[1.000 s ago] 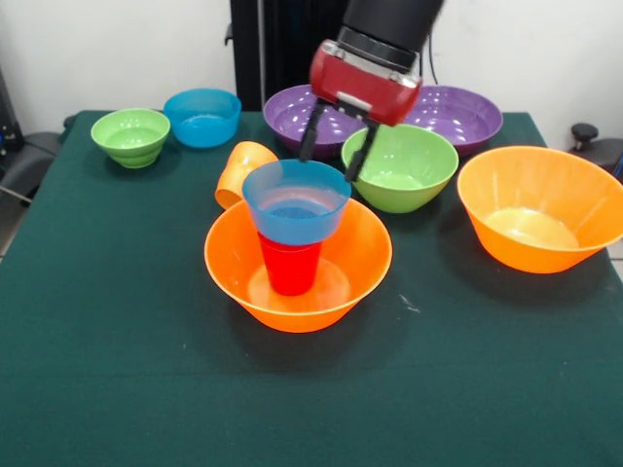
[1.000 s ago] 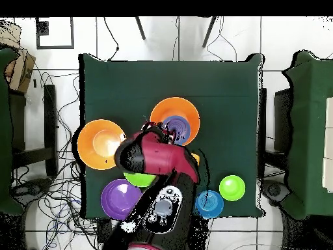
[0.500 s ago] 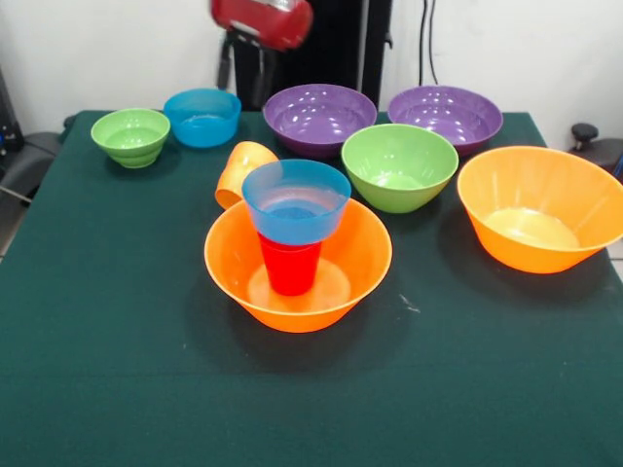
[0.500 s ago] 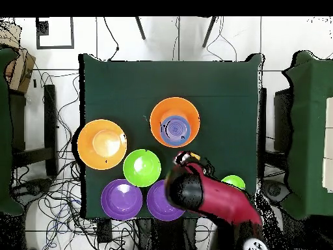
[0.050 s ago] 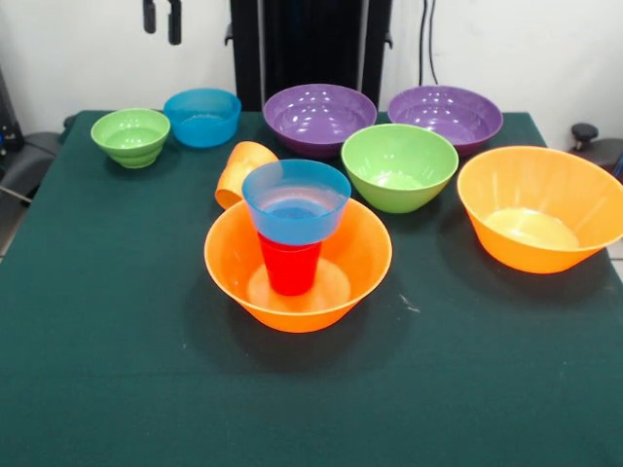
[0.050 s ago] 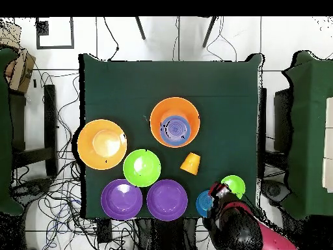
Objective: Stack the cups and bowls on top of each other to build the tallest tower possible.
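The arm point(image 6: 250, 231) has a glossy red shell over black joints; the gripper point(image 5: 162, 19) ends in two slim black fingers.

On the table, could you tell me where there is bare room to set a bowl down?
Bare cloth spans the front, before the tower. The left side, before the small green bowl, is free too. The back row is crowded: blue bowl, purple bowls, green bowl.

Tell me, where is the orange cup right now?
In the front view the orange cup lies on its side just behind the tower's left rim, in front of the left purple bowl.
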Controlling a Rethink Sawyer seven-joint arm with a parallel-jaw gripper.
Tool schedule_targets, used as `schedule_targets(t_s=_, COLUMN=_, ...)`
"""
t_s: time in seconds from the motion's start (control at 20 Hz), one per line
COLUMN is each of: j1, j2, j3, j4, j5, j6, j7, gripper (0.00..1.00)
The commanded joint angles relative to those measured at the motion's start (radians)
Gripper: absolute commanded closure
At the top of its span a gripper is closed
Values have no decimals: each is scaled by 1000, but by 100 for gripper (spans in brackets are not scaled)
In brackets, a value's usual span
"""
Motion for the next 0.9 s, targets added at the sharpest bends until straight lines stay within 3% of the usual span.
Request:
schedule_targets(t_s=0.05, j1=-71, j2=-3, j3=266, j4=198, j5=-241, j6=-18, j7=-242, gripper=0)
schedule_targets(t_s=0.25, j1=-39, j2=38, j3=247, j4=195, j5=-359, j6=-56, j7=-162, gripper=0)
schedule_targets(t_s=0.5, j1=84, j2=78, j3=189, j4=190, j5=-501, j6=-129, j7=-68, gripper=0)
schedule_targets(t_s=0.7, j1=153, j2=81, j3=220, j4=207, j5=-573, j6=-145, j7=-58, gripper=0)
schedule_targets(t_s=0.9, j1=224, j2=47, j3=256, j4=247, j5=-601, j6=-143, j7=-52, gripper=0)
